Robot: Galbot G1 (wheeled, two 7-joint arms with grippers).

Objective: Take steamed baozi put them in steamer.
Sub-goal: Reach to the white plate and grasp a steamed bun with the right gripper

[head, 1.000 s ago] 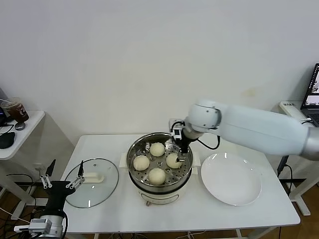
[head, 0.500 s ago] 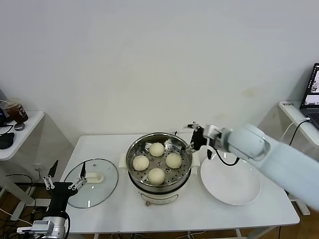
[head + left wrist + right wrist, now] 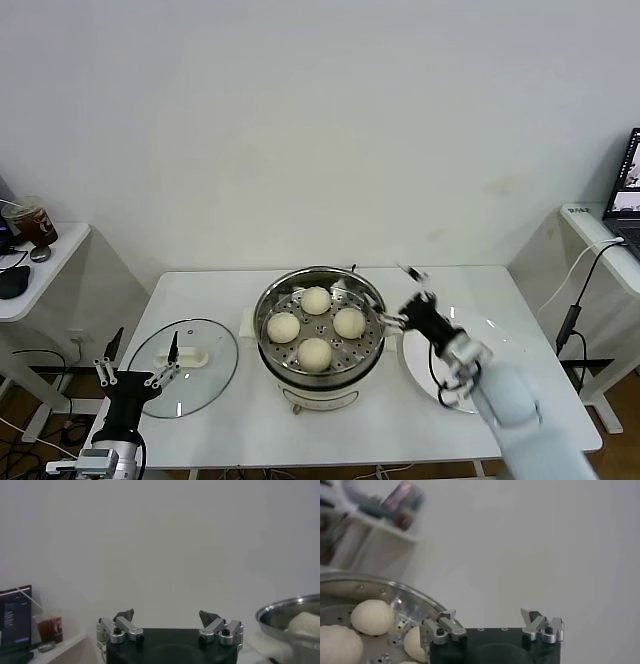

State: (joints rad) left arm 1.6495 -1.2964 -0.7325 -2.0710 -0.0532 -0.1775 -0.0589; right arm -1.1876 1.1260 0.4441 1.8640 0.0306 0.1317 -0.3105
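The steamer (image 3: 322, 372) is a shiny steel pot on a white base at the table's middle. Several cream-white baozi lie on its perforated tray, among them one at the back (image 3: 316, 300), one on the left (image 3: 283, 327) and one on the right (image 3: 349, 323). My right gripper (image 3: 400, 297) is open and empty, just outside the steamer's right rim, above the plate's near edge. The right wrist view shows its spread fingers (image 3: 492, 617), the steamer rim (image 3: 385, 587) and a baozi (image 3: 370, 616). My left gripper (image 3: 145, 350) is open and empty, raised at the front left by the lid; it also shows in the left wrist view (image 3: 167, 617).
A flat white plate (image 3: 418, 362) lies right of the steamer, partly hidden by my right arm. A round glass lid (image 3: 190, 365) lies left of it. A side table with a cup (image 3: 30, 222) stands far left. A laptop (image 3: 628, 185) is at the far right.
My right gripper has moved away from the right-hand baozi in the steamer and drawn back out to the right and toward the front, over the plate. The left arm has barely shifted.
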